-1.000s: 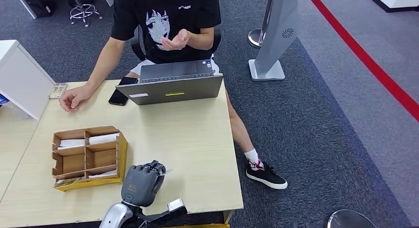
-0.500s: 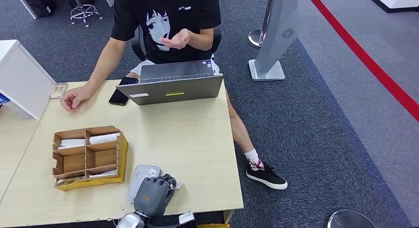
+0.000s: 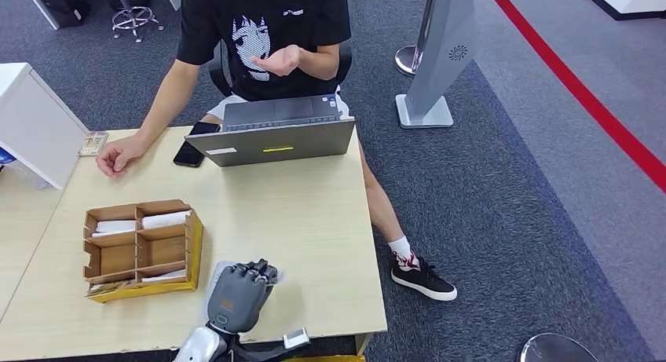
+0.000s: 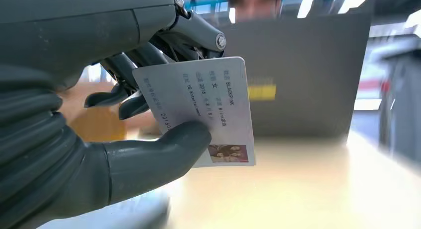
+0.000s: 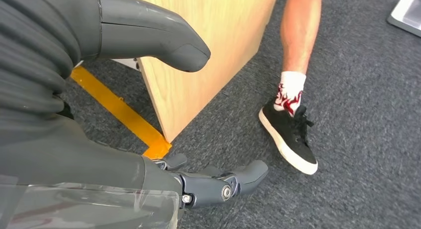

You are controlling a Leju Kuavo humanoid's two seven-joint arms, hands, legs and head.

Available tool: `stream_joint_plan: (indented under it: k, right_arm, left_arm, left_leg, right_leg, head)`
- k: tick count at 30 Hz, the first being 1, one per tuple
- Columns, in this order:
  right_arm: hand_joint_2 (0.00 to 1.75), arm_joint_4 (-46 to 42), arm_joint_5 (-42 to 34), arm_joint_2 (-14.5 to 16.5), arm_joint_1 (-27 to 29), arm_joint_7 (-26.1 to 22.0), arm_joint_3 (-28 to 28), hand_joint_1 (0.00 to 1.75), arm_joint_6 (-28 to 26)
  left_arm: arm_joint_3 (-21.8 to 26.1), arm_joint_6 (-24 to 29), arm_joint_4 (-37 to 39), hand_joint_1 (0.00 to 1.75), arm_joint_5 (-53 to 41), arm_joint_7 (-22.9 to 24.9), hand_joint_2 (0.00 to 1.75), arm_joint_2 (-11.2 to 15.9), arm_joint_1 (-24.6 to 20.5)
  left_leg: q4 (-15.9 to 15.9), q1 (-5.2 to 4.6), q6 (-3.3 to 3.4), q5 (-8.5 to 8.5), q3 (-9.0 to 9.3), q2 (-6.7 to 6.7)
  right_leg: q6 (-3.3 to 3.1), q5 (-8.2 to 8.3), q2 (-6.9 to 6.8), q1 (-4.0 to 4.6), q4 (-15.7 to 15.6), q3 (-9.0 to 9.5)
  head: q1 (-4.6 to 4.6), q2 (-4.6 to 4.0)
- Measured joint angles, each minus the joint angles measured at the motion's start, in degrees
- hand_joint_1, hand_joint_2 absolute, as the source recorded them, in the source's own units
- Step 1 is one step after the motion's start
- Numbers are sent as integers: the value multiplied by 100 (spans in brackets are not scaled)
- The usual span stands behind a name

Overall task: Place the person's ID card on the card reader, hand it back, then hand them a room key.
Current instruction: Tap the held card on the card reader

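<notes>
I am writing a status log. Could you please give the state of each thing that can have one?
left hand: pinches the ID card
ID card: held, lifted off the table
right hand: open, holds nothing
laptop: open
card reader: partly hidden under the left hand

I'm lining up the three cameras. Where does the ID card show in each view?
Head view: a pale edge of the ID card peeks out beside the left robot hand, near the table's front edge.
Left wrist view: the ID card is central, pinched by thumb and fingers.
Right wrist view: not in it.
Shared landmark: the grey laptop.
</notes>
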Motion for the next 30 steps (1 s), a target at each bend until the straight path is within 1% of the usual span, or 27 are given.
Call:
stream_joint_plan:
  k: [3,7,10,14,19,30]
  right_arm:
    - [175,-10,81,22,-24,8,-42,0,2]
    - [175,-14,123,38,-27,9,-148,0,23]
    - [175,-16,158,40,-17,8,-245,0,55]
    - [175,-16,207,40,10,8,-382,0,70]
    - [175,-16,282,40,21,9,-496,0,71]
    - [175,-21,409,42,19,58,-607,0,69]
  left_arm:
    - [14,-110,-385,175,-60,56,175,90,-201]
    - [56,-103,-829,175,-169,109,175,221,-242]
    - [120,-90,-1159,175,-205,124,175,346,-113]
    - [216,-96,-1472,175,-245,129,175,478,245]
    - [260,-80,-1538,175,-265,128,175,558,591]
    - [269,-70,-1484,175,-222,128,175,590,687]
  left_leg:
    - [0,0,1,2,2,-3]
    - [0,0,0,2,1,-5]
    - [0,0,1,1,0,-4]
    - [-1,0,1,-3,-2,-4]
    - [-1,0,2,-4,-3,-4]
    - [-1,0,2,-3,-2,-4]
  right_leg:
    - [-1,1,-4,0,1,3]
    - [-1,1,-5,0,1,3]
    - [0,-1,-4,0,2,1]
    - [4,-5,-4,0,0,0]
    - [5,-5,-5,0,-1,-1]
    - [5,-4,-5,0,0,0]
  head:
    - [0,1]
    - [0,0]
    - [1,1]
    - [0,1]
    - [1,2]
    - [-1,1]
